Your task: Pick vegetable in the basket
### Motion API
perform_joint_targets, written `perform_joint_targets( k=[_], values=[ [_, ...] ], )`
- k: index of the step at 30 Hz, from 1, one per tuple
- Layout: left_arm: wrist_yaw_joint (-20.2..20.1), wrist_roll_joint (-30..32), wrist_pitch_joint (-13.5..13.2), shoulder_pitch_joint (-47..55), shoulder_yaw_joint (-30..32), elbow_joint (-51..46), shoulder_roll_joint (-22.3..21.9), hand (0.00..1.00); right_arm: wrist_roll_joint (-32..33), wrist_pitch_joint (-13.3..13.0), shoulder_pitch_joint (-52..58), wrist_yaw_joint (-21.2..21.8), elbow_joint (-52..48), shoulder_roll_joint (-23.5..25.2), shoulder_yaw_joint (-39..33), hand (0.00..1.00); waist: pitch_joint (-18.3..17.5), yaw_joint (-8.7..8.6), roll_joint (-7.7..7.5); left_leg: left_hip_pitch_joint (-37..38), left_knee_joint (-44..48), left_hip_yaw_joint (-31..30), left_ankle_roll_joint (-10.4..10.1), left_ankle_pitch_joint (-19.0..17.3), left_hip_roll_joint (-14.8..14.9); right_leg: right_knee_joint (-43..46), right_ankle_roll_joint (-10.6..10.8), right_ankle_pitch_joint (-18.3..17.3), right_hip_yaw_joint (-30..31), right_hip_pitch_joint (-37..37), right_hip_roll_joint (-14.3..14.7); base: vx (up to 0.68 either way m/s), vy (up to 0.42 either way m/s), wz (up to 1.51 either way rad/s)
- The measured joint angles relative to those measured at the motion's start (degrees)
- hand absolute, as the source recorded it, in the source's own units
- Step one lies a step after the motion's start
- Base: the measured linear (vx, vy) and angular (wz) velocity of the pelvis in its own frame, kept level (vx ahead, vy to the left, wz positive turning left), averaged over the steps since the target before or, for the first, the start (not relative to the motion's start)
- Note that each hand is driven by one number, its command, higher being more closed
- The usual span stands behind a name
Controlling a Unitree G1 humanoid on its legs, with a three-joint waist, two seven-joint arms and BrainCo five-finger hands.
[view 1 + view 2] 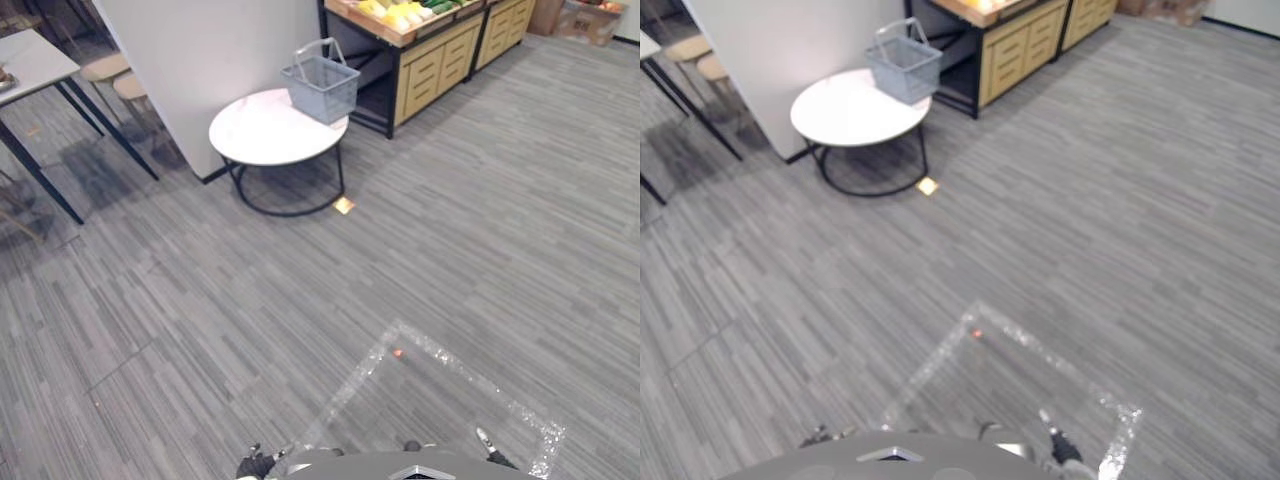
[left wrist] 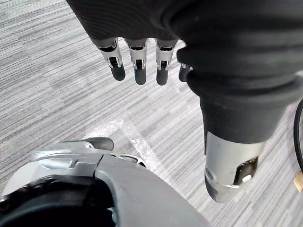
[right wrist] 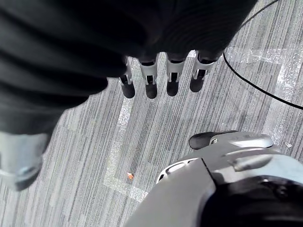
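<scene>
A grey wire basket (image 1: 322, 86) with its handle raised stands on the far edge of a round white table (image 1: 262, 130), far ahead on my left. Behind it, yellow and green vegetables (image 1: 402, 12) lie on top of a wooden stand with drawers (image 1: 432, 66). My left hand (image 2: 138, 66) hangs low at my side over the grey carpet, its fingers straight and empty. In the right wrist view my right hand (image 3: 150, 81) hangs the same way, open and holding nothing. Both hands are far from the basket and the vegetables.
A white wall corner (image 1: 200, 60) rises left of the round table, with stools (image 1: 118, 76) and a dark-legged table (image 1: 30, 62) beyond it. A taped square (image 1: 440, 400) marks the carpet just before me. Cardboard boxes (image 1: 588, 20) stand at the far right.
</scene>
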Motion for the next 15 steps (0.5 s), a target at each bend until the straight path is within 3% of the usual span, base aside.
perform_joint_targets(
  k=[4, 15],
  values=[
    [0.28, -0.01, -0.06, -0.73, 0.57, 0.44, -0.07, 0.0, -0.02, -0.02, -0.91, -0.23, 0.01, 0.07, -0.44, 0.0, 0.7, 0.15, -0.11, 1.1, -0.69, 0.16, -1.56, -0.31, 0.11, -1.19, 0.25, 0.11, -0.9, 1.36, 0.28, 0.04, -0.014, 0.02],
    [0.18, 0.0, -0.11, -1.15, 0.14, 0.42, -0.07, 0.0, 1.04, -0.02, -1.58, -0.05, -0.05, 0.07, -1.08, 0.0, 1.88, 0.11, 0.12, 1.95, -1.22, 1.77, -1.81, -0.39, 0.53, -1.5, 0.83, -0.28, -0.51, 1.71, 0.72, -0.02, -0.022, -0.04]
  ],
)
